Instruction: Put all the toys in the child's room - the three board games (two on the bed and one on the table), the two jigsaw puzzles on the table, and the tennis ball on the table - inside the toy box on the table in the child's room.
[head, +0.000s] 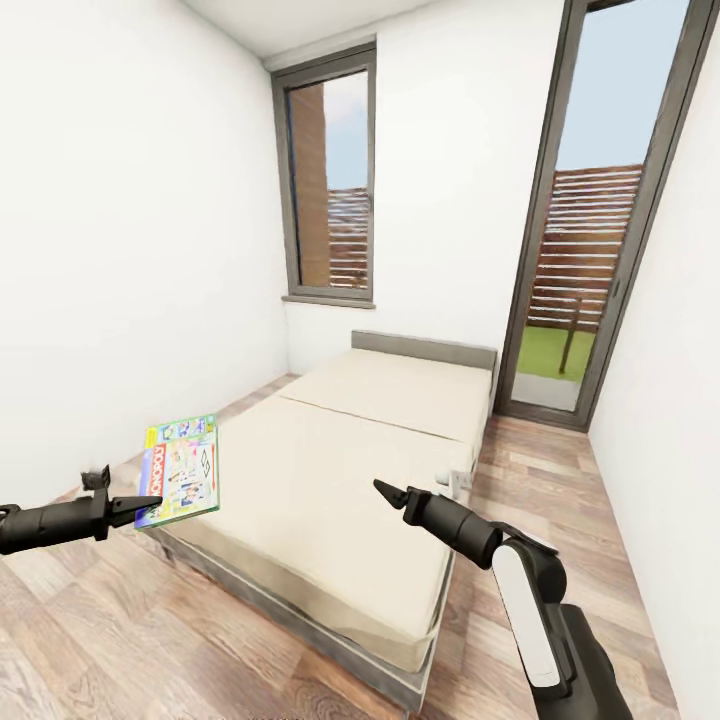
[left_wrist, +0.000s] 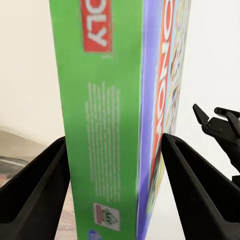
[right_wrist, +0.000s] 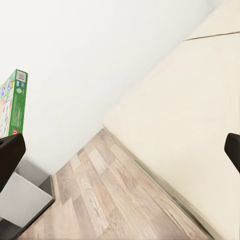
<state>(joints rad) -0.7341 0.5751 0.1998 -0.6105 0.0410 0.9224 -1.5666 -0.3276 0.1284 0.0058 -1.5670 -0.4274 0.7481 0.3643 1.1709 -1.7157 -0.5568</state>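
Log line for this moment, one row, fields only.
left gripper: shut on Monopoly board game, held off bed corner | right gripper: jaws open, empty, over mattress | toy box: unseen

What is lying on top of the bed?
The bed shows a plain beige mattress with a small white item resting on it. The board game is clamped in the left gripper at the bed's near corner.

The bed (head: 340, 470) runs from lower center up to the grey headboard (head: 425, 349) at mid-frame, plain beige mattress on a grey base. It sits on the wood-plank floor (head: 120, 640), which shows across the bottom and right.
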